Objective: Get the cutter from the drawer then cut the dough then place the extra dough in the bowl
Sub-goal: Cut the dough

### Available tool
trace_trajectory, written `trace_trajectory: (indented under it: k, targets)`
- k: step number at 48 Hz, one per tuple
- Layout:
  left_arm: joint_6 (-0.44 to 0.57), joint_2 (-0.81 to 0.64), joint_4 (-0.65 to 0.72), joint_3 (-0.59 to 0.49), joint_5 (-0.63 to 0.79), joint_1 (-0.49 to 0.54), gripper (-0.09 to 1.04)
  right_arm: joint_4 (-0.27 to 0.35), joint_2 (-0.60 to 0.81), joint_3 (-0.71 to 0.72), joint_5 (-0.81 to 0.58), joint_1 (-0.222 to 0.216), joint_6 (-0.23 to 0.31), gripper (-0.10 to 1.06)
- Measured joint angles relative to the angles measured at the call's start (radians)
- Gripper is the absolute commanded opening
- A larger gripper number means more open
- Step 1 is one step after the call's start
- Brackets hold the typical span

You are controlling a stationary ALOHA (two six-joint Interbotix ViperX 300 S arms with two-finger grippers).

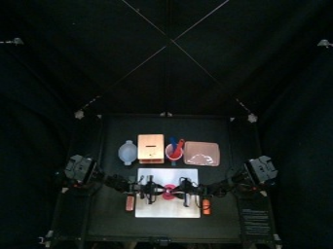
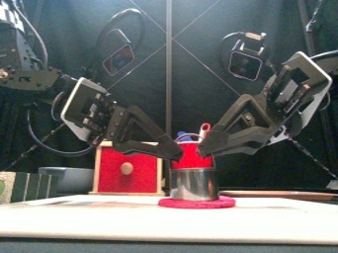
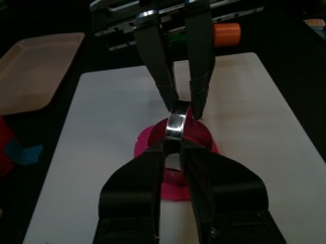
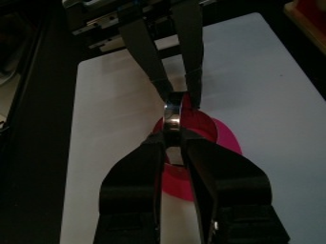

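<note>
Both the left gripper [image 3: 178, 143] and right gripper [image 4: 176, 132] pinch the round metal cutter [image 2: 195, 184]; it sits just below them, on the flat red dough disc [image 2: 199, 204].

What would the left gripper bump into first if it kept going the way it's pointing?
The metal cutter: the left gripper pinches its rim, over the red dough. Just past it, the right gripper points back the other way, so it is probably next in line.
</note>
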Motion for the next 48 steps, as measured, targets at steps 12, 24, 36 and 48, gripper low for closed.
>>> trace_trajectory:
  k: [12, 24, 36, 48]
  targets:
    - [0.000, 0.002, 0.005, -0.003, 0.003, -0.002, 0.58, -0.032, -0.020, 0.009, 0.057, -0.031, 0.000, 0.54]
    - [0.000, 0.012, 0.012, -0.005, 0.015, -0.003, 0.58, -0.031, -0.002, 0.006, 0.091, -0.032, 0.003, 0.54]
    - [0.000, 0.017, 0.012, -0.012, 0.066, -0.003, 0.53, -0.029, 0.040, -0.002, 0.117, -0.032, 0.003, 0.54]
    - [-0.005, 0.038, 0.012, -0.018, 0.094, -0.003, 0.38, -0.012, 0.043, 0.000, 0.132, -0.031, 0.003, 0.54]
